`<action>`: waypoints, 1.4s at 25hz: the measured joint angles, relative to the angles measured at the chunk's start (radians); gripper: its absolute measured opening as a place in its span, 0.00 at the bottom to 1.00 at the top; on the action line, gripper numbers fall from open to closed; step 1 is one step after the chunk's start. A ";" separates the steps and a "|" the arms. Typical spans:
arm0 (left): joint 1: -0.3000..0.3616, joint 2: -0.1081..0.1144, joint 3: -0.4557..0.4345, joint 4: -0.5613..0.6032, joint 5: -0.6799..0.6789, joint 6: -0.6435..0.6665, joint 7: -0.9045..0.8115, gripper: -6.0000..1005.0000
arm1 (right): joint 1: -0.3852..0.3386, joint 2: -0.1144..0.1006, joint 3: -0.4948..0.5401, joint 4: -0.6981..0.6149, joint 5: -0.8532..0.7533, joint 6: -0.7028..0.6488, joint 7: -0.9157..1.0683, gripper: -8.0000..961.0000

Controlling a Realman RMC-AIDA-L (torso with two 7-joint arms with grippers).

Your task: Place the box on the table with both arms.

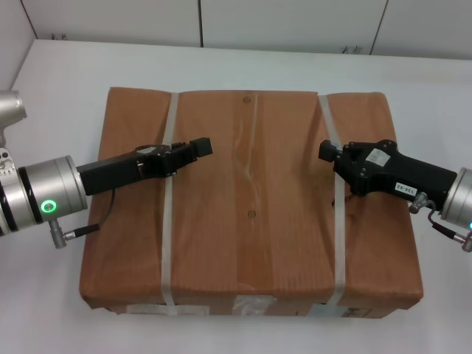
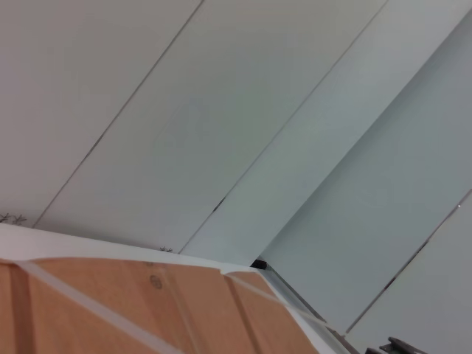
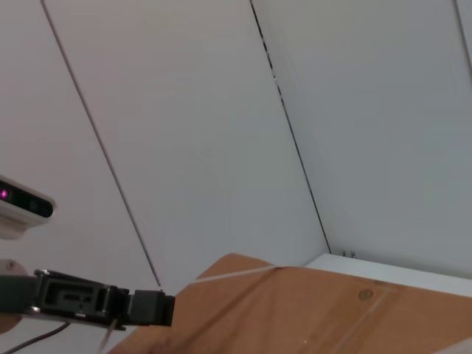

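Note:
The box [image 1: 251,206], flat and wrapped in brown kraft paper, lies across the white table [image 1: 66,74], with two whitish straps and clear tape down its middle. My left gripper [image 1: 199,147] reaches in over the box top from the left and crosses the left strap [image 1: 168,221]. My right gripper [image 1: 327,151] reaches in from the right, with its tip at the right strap [image 1: 338,228]. I cannot tell whether either gripper touches the box or a strap. The box top also shows in the left wrist view [image 2: 147,310] and in the right wrist view [image 3: 332,310]. The left gripper shows farther off in the right wrist view [image 3: 96,304].
A white panelled wall [image 1: 295,22] stands behind the table's far edge. Bare tabletop lies to the left, right and behind the box. The box's front edge is near the table's front.

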 joint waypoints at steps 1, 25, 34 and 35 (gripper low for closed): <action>0.000 0.000 0.000 0.000 0.000 0.000 0.000 0.09 | 0.001 0.000 -0.001 0.000 0.000 0.001 0.000 0.02; -0.013 -0.028 0.011 -0.034 0.012 -0.158 0.017 0.09 | 0.032 0.004 0.000 0.052 -0.002 0.162 -0.001 0.02; -0.042 -0.054 0.013 -0.032 0.038 -0.349 0.069 0.09 | 0.090 0.007 -0.046 0.143 -0.004 0.363 -0.019 0.02; -0.043 -0.056 0.012 -0.031 0.039 -0.366 0.073 0.09 | 0.094 0.007 -0.048 0.153 -0.004 0.377 -0.022 0.02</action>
